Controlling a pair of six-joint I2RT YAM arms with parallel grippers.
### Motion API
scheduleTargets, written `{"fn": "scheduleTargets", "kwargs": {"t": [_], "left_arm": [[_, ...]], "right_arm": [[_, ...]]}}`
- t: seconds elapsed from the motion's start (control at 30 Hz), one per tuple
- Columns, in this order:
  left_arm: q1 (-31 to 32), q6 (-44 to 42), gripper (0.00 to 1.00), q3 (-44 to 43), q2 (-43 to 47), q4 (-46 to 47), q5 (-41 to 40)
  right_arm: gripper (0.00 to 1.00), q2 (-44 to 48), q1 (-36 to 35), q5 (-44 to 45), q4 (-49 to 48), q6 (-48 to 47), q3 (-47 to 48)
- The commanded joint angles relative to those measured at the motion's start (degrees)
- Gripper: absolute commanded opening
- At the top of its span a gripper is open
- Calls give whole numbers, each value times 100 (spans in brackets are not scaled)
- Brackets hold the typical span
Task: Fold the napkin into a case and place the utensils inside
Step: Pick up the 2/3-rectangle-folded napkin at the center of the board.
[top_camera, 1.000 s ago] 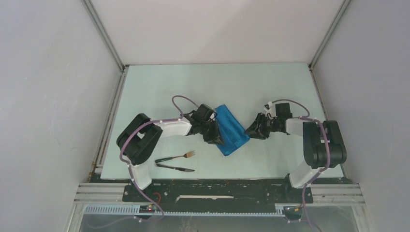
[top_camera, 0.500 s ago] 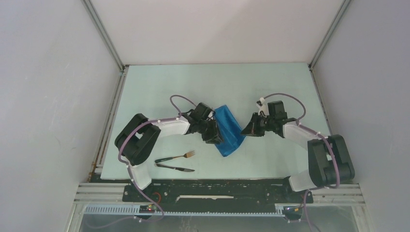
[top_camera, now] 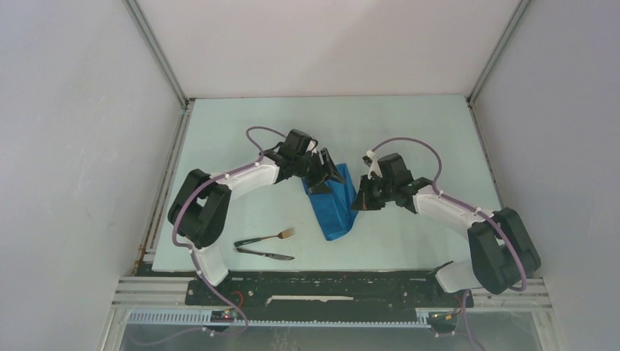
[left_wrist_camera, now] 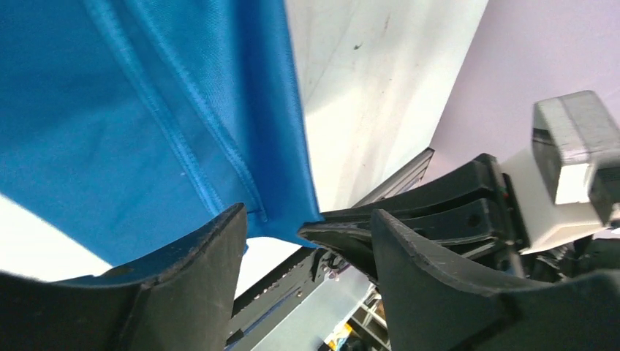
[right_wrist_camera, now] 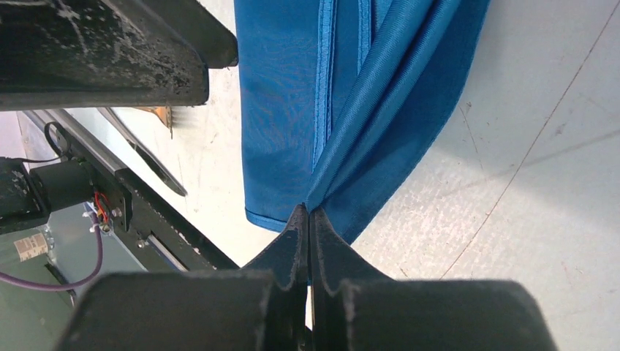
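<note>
Pale green tabletop fills the floor of a white-walled enclosure, with aluminium framing running up the back corners. Near the middle of it lies the napkin, a bright blue cloth folded into a long narrow strip that runs from the far centre down toward the near edge, tilted slightly to the left. The wrist views show its stitched hems running lengthwise along the strip, with loose layers overlapping on one side.

The right gripper meets the napkin's right edge about halfway along. In its own camera the two fingers are pressed tight together, and a pleat of the blue cloth converges into their tips, so it is clenched on the napkin.

The left gripper sits over the far end of the strip, on its left side. Its fingers stand well apart; the blue cloth lies beyond them and one corner shows in the gap, but neither pad presses on it, so this pincer is released. The right gripper's dark fingertips appear in that same gap, at the cloth's corner.

Well apart from the napkin, nearer the left arm's base, a fork with a dark handle lies with its tines pointing right, and a slim dark knife lies just beside it on the near side. Neither is touched by a gripper.
</note>
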State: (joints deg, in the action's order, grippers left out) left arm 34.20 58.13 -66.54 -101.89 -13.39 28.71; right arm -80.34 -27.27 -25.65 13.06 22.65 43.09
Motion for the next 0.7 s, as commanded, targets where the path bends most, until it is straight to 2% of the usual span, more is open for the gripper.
{"fn": "scheduleTargets", "kwargs": {"t": [0.0,0.03,0.1,0.2,0.3,0.43,0.57,0.67], "left_arm": [[142,-274,61,-414,-47,-569,99],[162,-275,55,-331,38,-589,-40],[206,-391,52,-36,405,-487,-500],[354,-791,56,403,968,-104,-1033],[667,-1354,59,536,1212,-99,-1480],[1381,-1863,61,719,1350,-35,-2309],[2279,-2410,62,682,1343,-126,-4163],[2770,-2594,65,334,1128,-442,-5292]], "right_arm": [[0,132,-170,246,-31,112,191],[0,132,-173,236,-31,154,191],[0,122,-158,221,-23,272,191],[0,139,-150,151,-57,483,185],[0,185,-100,147,-45,695,141],[0,267,135,4,-48,965,-19],[0,324,287,-181,-91,1167,-144],[0,383,339,-257,-139,1288,-216]]}}
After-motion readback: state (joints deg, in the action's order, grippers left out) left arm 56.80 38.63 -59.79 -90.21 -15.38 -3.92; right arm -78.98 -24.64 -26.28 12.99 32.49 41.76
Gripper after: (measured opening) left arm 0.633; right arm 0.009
